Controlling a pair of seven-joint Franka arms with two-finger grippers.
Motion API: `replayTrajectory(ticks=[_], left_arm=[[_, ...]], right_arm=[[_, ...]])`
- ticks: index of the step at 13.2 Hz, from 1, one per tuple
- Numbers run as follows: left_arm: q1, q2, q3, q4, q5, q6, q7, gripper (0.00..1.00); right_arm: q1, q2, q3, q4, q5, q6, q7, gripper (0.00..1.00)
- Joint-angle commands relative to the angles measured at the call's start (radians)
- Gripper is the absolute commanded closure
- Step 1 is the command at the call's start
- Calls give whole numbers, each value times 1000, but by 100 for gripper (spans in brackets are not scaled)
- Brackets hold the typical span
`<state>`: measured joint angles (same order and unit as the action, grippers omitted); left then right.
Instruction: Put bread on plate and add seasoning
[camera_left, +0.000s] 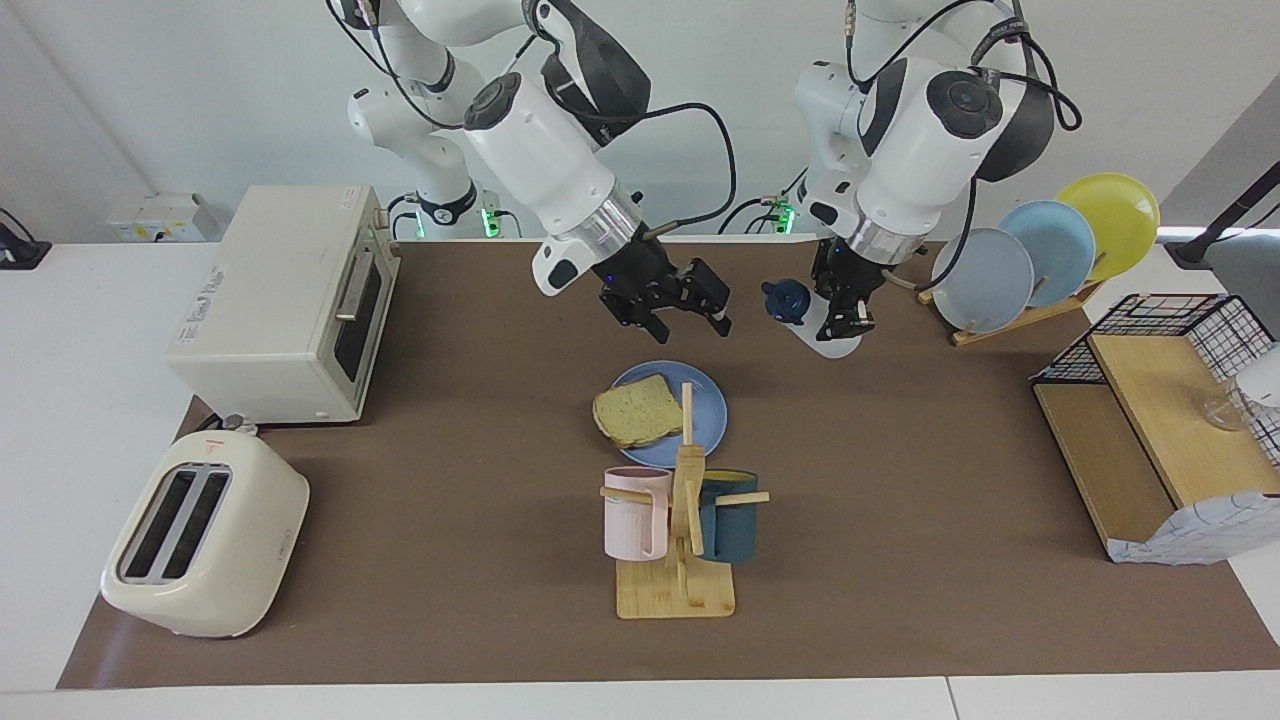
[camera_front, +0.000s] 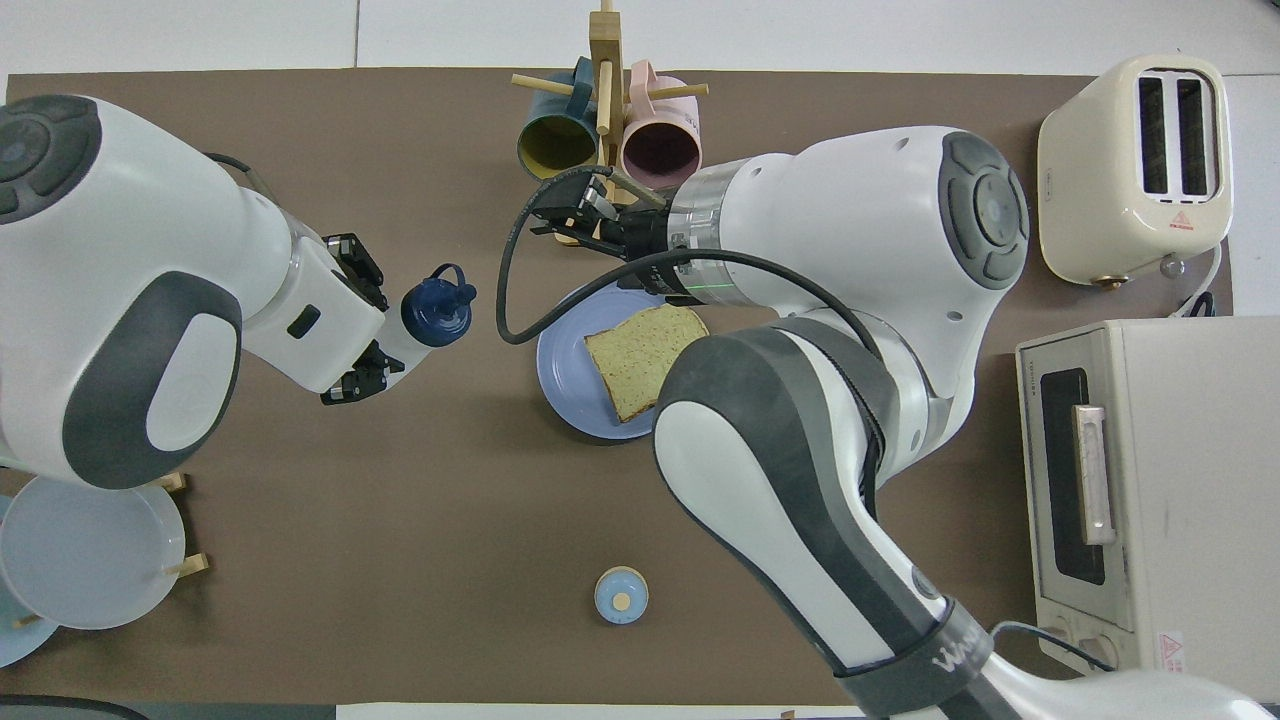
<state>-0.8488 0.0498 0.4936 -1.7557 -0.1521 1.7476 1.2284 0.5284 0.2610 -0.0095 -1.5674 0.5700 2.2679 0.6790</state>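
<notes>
The bread (camera_left: 637, 412) (camera_front: 645, 355) lies flat on the round light blue plate (camera_left: 708, 398) (camera_front: 562, 368) in the middle of the brown mat. My left gripper (camera_left: 845, 305) (camera_front: 372, 328) is shut on the body of the seasoning bottle (camera_left: 832, 340) (camera_front: 410, 335). It holds the bottle tilted on its side in the air. The dark blue cap (camera_left: 787, 300) (camera_front: 437, 310) points toward the plate. The bottle hangs over bare mat beside the plate, toward the left arm's end. My right gripper (camera_left: 688, 318) (camera_front: 572, 215) hangs open and empty above the plate.
A wooden mug rack (camera_left: 680, 530) with a pink and a dark blue mug stands just farther from the robots than the plate. A toaster (camera_left: 205, 530) and toaster oven (camera_left: 285, 300) sit at the right arm's end. A plate rack (camera_left: 1040, 255) and a wire shelf (camera_left: 1160, 420) sit at the left arm's end. A small bell (camera_front: 620, 595) is near the robots.
</notes>
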Motion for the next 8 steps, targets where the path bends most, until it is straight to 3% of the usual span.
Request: replayTrajectory(ticks=[1,8], left_arm=[[-27,-48,10,-48,20,-14,8,100],[-39,-64,10,-68,20,-20,-24,100]], right_arm=[[-2,15,3,26,21,-16,17,0],[27,37,6,104,-7,-94,97,0]])
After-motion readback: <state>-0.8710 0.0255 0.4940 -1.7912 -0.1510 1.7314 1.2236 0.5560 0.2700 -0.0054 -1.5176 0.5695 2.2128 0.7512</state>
